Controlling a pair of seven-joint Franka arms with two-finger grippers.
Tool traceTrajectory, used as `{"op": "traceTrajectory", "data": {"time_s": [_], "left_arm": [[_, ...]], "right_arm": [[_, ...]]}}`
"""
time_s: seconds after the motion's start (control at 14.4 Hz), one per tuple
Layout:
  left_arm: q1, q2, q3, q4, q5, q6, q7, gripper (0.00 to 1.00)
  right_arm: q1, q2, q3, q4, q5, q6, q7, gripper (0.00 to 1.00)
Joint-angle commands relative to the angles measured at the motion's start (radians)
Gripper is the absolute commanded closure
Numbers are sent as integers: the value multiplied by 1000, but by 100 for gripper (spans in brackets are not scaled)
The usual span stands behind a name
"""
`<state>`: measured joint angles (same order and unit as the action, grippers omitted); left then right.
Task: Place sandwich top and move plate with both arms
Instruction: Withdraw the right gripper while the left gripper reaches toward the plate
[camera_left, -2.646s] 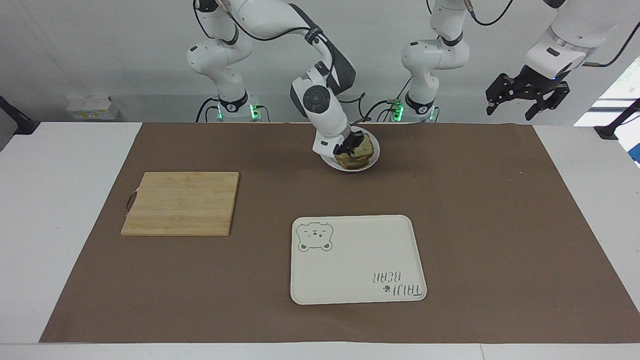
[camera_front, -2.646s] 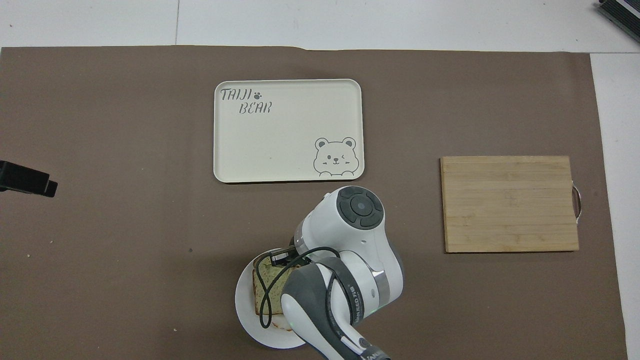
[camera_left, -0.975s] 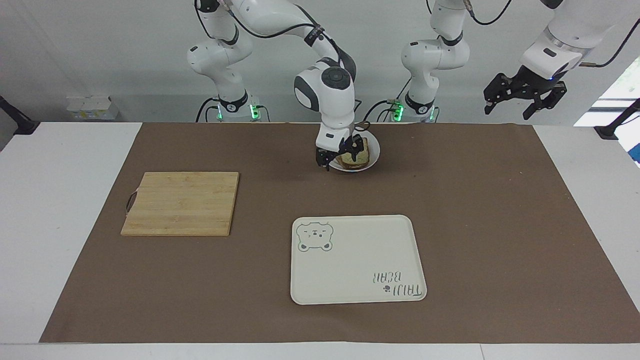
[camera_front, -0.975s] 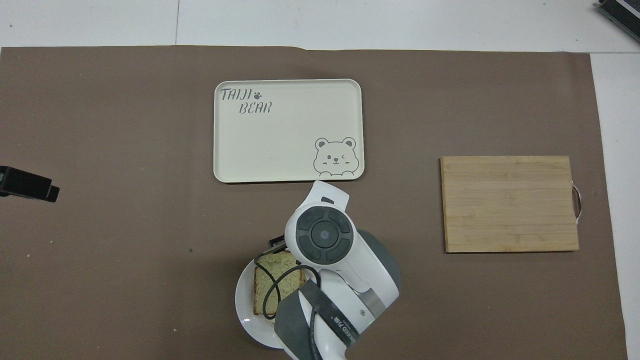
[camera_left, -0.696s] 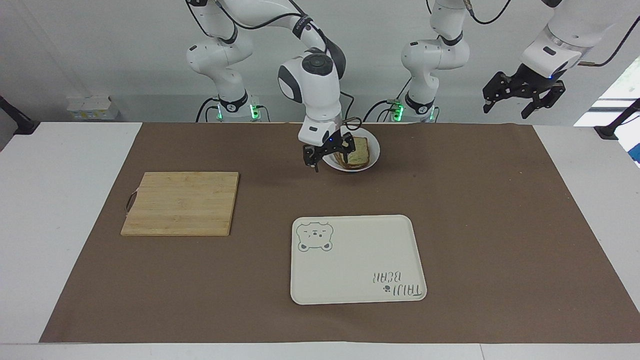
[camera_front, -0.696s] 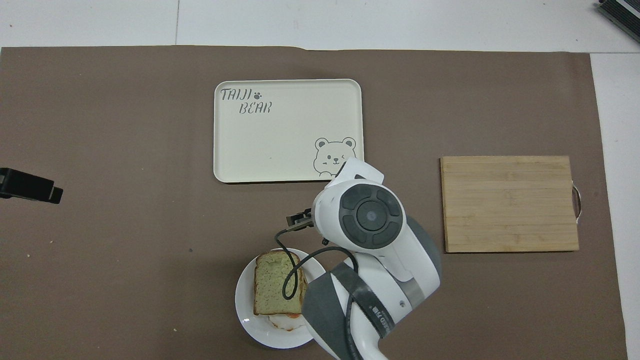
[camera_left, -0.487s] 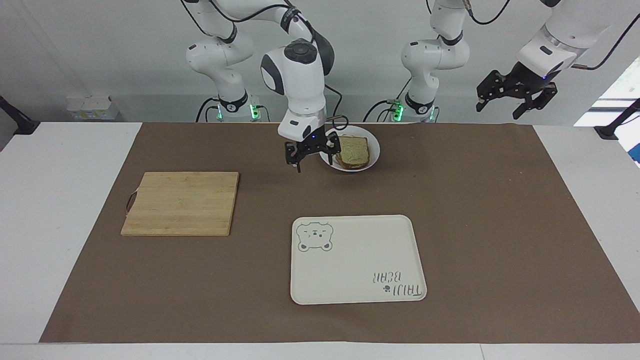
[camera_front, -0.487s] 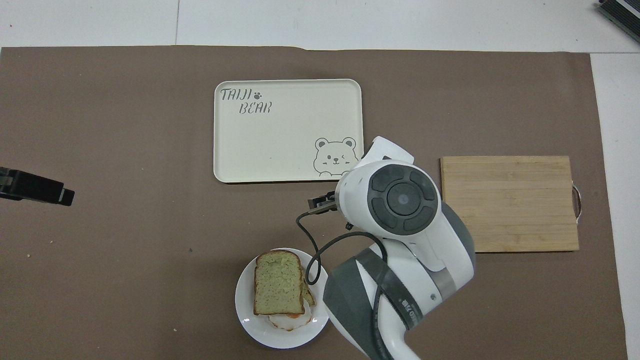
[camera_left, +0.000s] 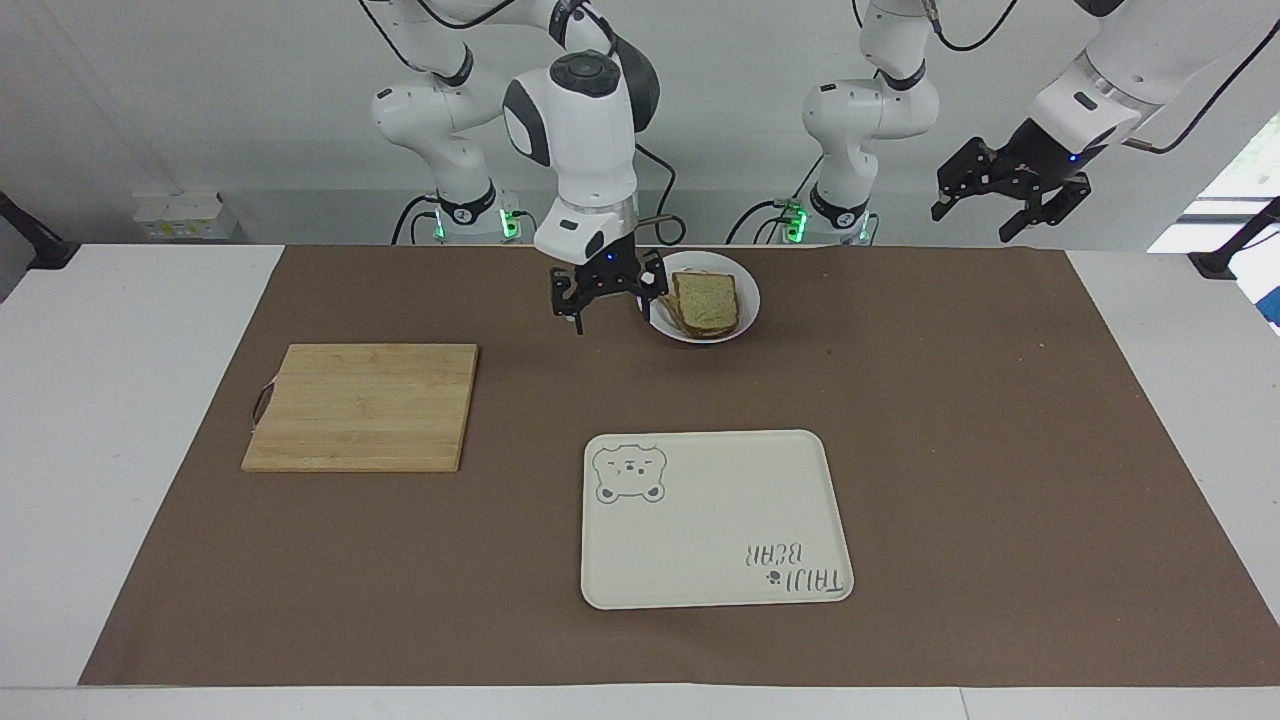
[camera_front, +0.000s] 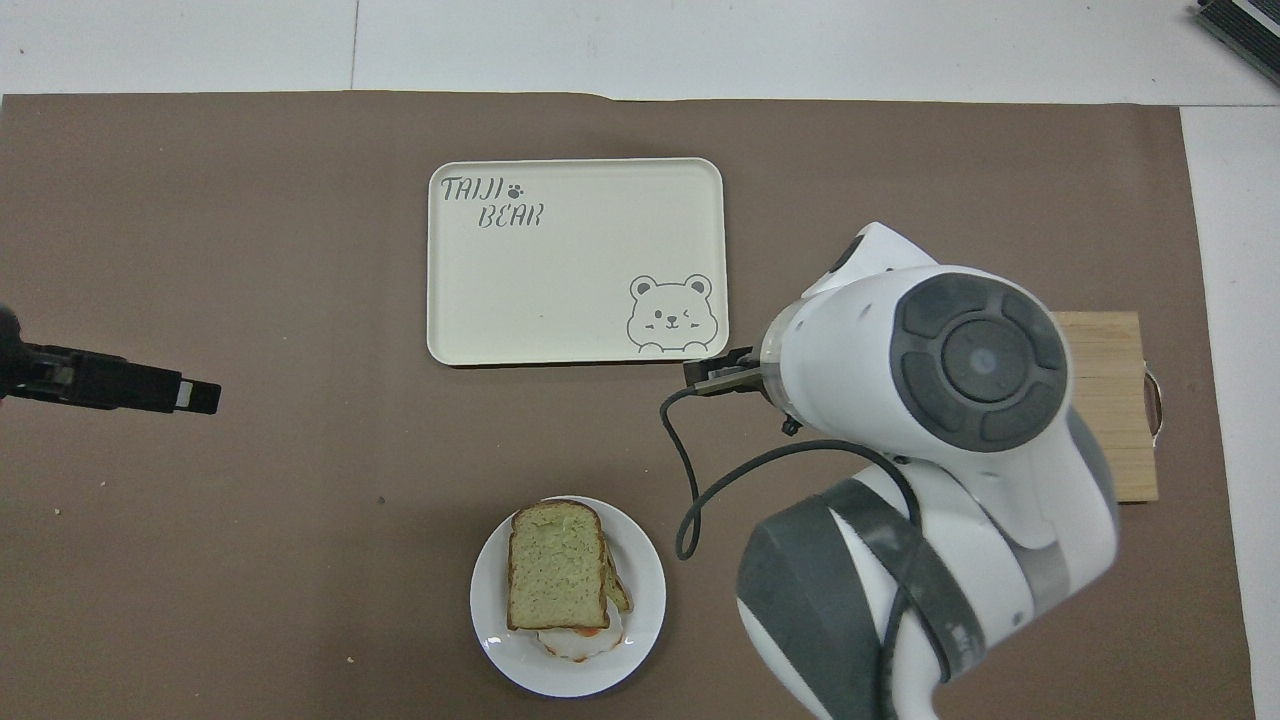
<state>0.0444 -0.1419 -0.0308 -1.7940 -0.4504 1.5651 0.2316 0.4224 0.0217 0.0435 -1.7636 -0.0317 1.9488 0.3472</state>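
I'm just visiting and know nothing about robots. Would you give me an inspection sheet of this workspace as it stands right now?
Surface: white table covered by a brown mat.
Job's things: sandwich top lies on the stacked sandwich on the plate, close to the robots.
Clutter: cream bear tray farther from the robots than the plate; wooden cutting board toward the right arm's end.
Grippers: right gripper open, holding nothing, raised beside the plate; left gripper open, holding nothing, raised over the left arm's end of the table.
Cables: black cable hangs looped from the right arm.
Surroundings: pale wall, green lights at the arm bases.
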Motion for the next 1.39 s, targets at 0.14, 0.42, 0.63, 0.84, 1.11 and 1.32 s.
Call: {"op": "traceTrajectory", "data": {"time_s": [0.14, 0.42, 0.63, 0.84, 1.11, 1.32], "left_arm": [[2, -137, -6, -388, -181, 296, 54, 0], [-6, -166, -8, -586, -358, 415, 196, 0], [-9, -163, -6, -727, -535, 438, 406, 0], [-24, -148, -8, -821, -583, 484, 529, 0], [-60, -117, -8, -907, -662, 500, 658, 0], [-127, -105, -8, -930, -700, 524, 658, 9]], "right_arm": [[-85, -74, 13, -2, -11, -39, -11, 0], [-145, -100, 12, -2, -10, -60, -11, 0], [-191, -131, 12, -2, -10, -67, -10, 0], [-241, -152, 10, 10, -8, -116, -11, 0], [-304, -158, 3, 67, -7, -208, -14, 0], [-306, -161, -48, 85, -7, -267, -98, 0]]}}
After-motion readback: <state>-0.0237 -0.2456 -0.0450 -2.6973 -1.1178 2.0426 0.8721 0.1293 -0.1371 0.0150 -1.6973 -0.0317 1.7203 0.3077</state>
